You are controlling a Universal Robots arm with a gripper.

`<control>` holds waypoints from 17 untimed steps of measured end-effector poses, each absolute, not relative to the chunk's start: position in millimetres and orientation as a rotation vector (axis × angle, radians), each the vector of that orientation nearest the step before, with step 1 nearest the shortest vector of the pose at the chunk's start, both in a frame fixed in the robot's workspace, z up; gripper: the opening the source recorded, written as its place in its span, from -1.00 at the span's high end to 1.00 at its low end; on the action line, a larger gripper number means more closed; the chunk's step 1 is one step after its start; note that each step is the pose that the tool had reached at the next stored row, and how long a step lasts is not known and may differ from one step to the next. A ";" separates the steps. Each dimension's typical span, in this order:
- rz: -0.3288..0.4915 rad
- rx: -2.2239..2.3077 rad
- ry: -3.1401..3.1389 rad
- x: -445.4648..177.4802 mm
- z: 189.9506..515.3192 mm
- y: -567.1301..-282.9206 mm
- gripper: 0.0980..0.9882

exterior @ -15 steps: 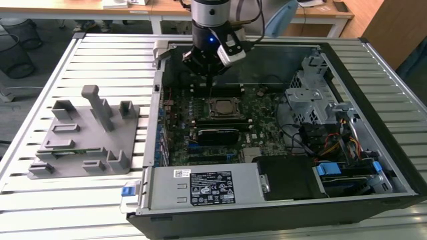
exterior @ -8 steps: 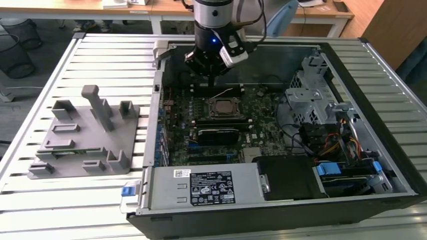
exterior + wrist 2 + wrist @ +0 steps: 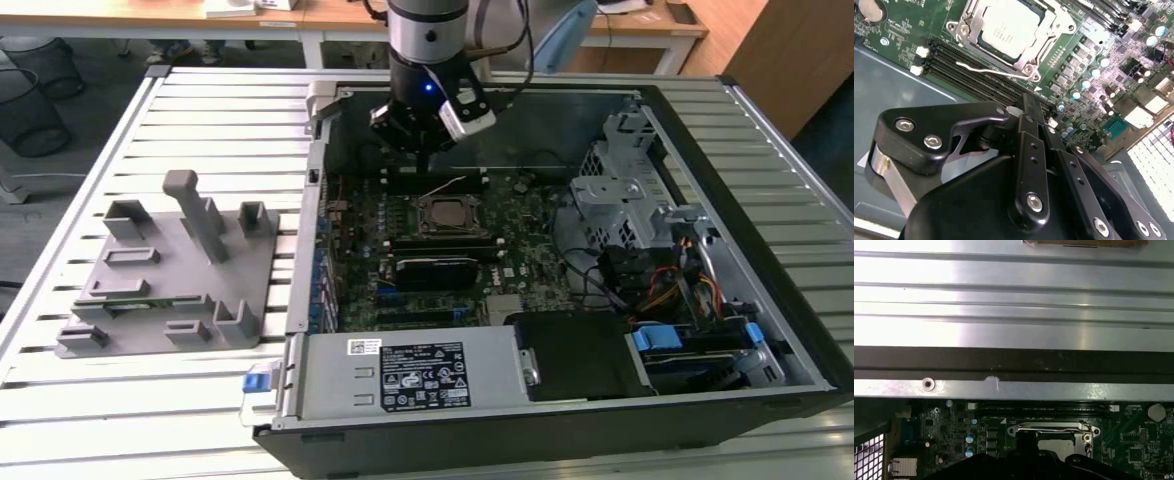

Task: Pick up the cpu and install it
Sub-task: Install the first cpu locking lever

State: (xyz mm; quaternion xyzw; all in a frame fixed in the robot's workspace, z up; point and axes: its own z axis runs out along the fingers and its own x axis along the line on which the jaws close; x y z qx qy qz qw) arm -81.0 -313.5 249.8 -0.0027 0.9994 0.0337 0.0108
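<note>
Tool (image 3: 424,150), black two-finger type on the UR arm, hangs over the upper part of the green motherboard (image 3: 441,235) inside the open black PC case (image 3: 561,400). In the second wrist view the black fingers (image 3: 1030,150) sit pressed together, nothing between them, so closed and empty.

Cpu (image 3: 1004,29), small flat square chip w/ silvery metal top, lies flat inside the black socket w/ metal frame (image 3: 1046,37); also visible in the exterior view (image 3: 445,213) at board centre, and in the first wrist view (image 3: 1056,446), partly hidden behind the tool.

Thin wire retention lever (image 3: 989,70) stands out at an angle from the socket corner, its free end over the memory slots, in second wrist view. It is not latched. Frame sits down around the chip, its window leaving the metal top bare.

Grey plastic fixture block set (image 3: 174,270) sits on the slatted metal bench (image 3: 80,380), well apart, on the exterior view's left. No chip seen on it.

Judgement: pick and place look done, chip seated in socket, tool apart from it and slightly beyond the socket's far side. Left, as far as shown: locking the lever.
</note>
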 end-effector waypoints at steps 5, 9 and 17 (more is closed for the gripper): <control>0.105 -0.007 3.118 -73.5 246.4 -313.5 0.98; 0.105 -0.007 3.118 -68.3 242.8 -313.5 0.98; 0.109 -0.007 3.118 -61.6 232.8 -313.5 0.98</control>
